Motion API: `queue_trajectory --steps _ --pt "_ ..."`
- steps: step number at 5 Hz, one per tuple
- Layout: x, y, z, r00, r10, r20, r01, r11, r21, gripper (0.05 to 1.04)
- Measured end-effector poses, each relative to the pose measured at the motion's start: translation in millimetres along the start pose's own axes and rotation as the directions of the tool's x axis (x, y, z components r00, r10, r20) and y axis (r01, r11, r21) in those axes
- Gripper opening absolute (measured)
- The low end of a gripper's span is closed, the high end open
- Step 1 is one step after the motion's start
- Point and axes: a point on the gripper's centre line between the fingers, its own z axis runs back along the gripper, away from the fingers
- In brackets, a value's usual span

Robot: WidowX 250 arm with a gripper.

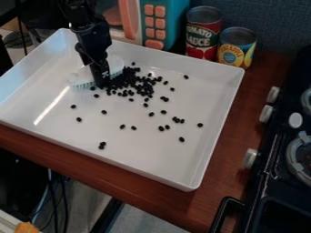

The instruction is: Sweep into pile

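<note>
Stove (276,182), lower right | arm (90,34) slanting down — fingers (100,77) closed on brush (81,80) | beans (132,83) beside — in tray (142,152)

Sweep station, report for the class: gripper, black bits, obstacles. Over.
Gripper down in tray, at white brush. Black bits mostly bunched beside brush; strays scattered toward near and right walls. Cans outside tray, likely no obstacle.

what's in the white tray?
Black beans, densest by the gripper, others scattered; also a white brush. Whatever lies directly behind the gripper and brush is hidden.
</note>
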Motion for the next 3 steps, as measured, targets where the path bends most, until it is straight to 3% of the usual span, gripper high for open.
queue_trajectory --steps 1,3 --pt "5 -11 -2 1.0 0.014 0.018 -0.015 1.0 0.026 0.751" --pt "13 -47 -1 0.998 0.031 0.051 -0.031 0.999 0.007 0.751"
